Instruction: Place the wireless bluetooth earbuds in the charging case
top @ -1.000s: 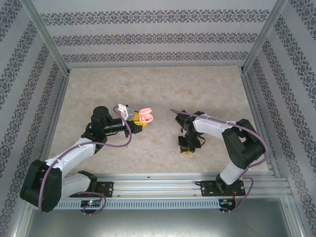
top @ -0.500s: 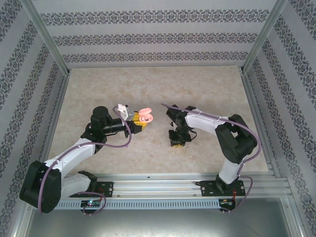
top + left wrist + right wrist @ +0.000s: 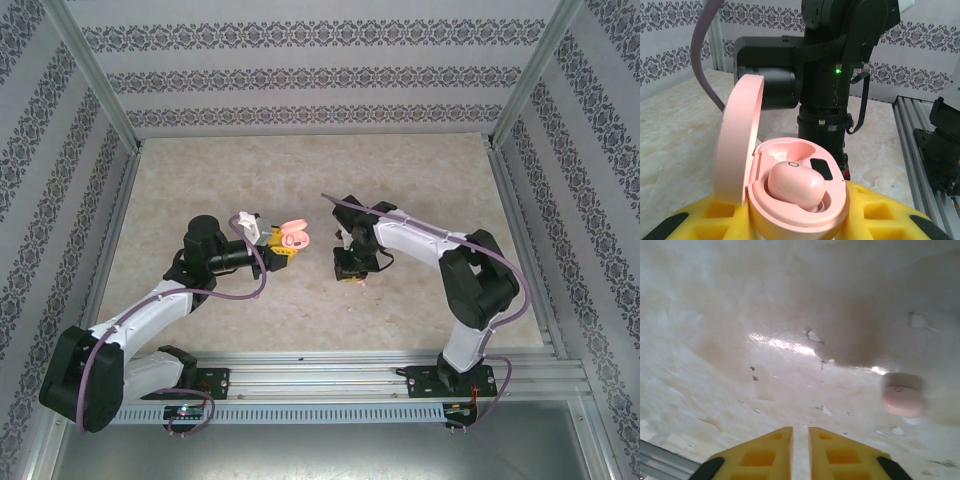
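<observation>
My left gripper is shut on a pale pink oval charging case, held up off the table. In the left wrist view the case sits between the yellow fingers with its lid swung open to the left. One pale pink earbud lies in the near socket, and the far socket is bare. My right gripper hangs low over the table, right of the case. Its yellow jaws stand almost together with nothing between them. A second pale pink earbud lies on the table ahead and to their right.
The marble-patterned table is walled by patterned panels. An aluminium rail runs along the near edge at the arm bases. The right arm's black wrist looms just behind the open case in the left wrist view.
My right arm has swung left and slightly farther from the near edge, bringing its gripper closer to the held case. The left arm and case have not moved.
</observation>
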`<state>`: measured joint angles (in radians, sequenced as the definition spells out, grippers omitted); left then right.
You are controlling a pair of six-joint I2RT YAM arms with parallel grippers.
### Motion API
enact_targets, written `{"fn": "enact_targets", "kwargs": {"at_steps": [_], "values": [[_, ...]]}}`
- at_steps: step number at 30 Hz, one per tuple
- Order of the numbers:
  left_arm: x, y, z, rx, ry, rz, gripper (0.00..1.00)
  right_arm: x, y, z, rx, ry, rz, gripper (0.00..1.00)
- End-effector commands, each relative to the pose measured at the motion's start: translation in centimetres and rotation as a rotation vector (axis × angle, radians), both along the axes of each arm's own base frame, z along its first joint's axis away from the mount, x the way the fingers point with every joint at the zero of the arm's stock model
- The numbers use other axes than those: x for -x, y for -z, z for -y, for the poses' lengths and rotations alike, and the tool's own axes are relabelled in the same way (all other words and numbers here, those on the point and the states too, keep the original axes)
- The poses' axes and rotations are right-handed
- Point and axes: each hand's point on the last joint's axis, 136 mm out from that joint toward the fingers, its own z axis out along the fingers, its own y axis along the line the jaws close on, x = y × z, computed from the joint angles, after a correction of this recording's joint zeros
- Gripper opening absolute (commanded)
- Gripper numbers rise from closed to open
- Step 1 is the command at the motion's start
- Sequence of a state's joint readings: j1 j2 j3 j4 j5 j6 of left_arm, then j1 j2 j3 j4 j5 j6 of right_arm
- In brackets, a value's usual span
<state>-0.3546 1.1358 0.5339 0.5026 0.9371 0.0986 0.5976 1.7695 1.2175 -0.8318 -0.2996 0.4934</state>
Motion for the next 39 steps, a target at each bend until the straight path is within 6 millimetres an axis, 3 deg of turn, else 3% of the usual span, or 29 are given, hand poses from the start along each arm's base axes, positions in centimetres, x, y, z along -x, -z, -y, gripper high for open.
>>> {"fn": "enact_targets", "kwargs": {"at_steps": [1,9,22,32,39], "values": [[0.7,-0.7,0.2,-0.002,0.02,0.034,0.14,-1.1,-1.4,2.2,0.052,-0.027,0.081,0.21],[0.8,-0.6,0.1,-0.004,0.017,0.035,0.14,-2.3,0.1,4.9,-0.025,0.087,0.088,0.31],[1.0,-0.8,0.0,-0.004,0.015,0.034,0.14,-1.1,3.7,3.4,-0.193,0.204,-0.03,0.37],[1.1,-0.8,-0.1,-0.007,0.011,0.036,0.15,0.6,3.3,2.6,-0.238,0.238,-0.052,0.35],[1.1,-0.8,-0.1,-0.006,0.013,0.034,0.15,0.8,2.1,1.7,-0.238,0.199,-0.016,0.35]]}}
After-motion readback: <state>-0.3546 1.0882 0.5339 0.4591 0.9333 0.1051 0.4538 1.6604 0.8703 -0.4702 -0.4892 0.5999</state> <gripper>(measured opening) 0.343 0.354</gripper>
